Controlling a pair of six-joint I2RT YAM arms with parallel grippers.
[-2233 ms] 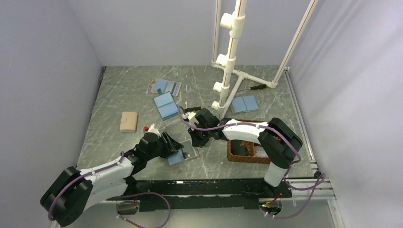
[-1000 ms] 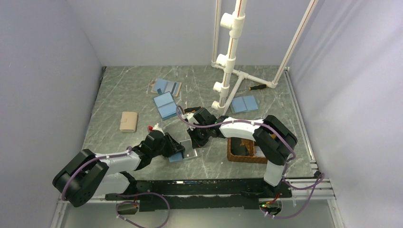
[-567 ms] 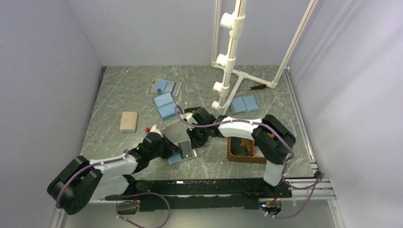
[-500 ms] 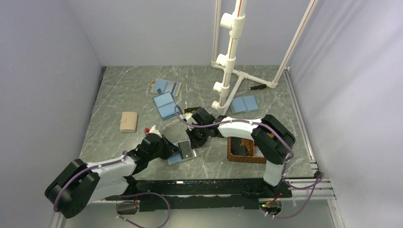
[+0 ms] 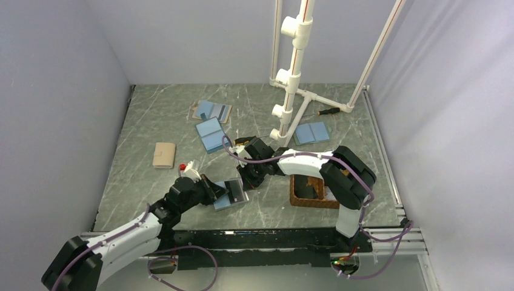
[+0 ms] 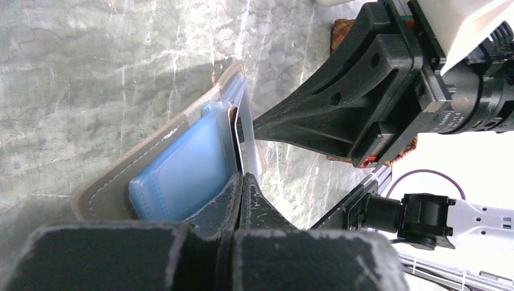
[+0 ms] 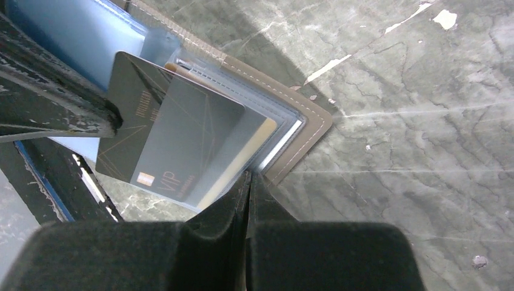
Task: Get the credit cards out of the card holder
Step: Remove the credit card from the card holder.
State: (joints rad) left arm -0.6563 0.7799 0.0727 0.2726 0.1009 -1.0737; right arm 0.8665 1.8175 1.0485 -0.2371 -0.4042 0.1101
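Leaning in low from the L, my left gripper (image 6: pixel 242 177) is pinched tight on a dark grey credit card (image 7: pixel 163 139), partly out of the flat, tan-edged, light-blue bifold card holder (image 6: pixel 176 173) at front-centre of the grey marbled table (image 5: pixel 151 115), btwn both arms. My right gripper (image 7: pixel 249 177), elbow bent, clamps the holder's edge. Card reads "VIP". Only the R wrist cam shows that face; the L wrist cam sees it edge-on.

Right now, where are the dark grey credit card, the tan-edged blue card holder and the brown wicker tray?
dark grey credit card (image 7: pixel 163 136): right wrist view, middle of its face
tan-edged blue card holder (image 7: pixel 312 118): right wrist view, tan stitched corner
brown wicker tray (image 5: pixel 309 203): top view, near rim
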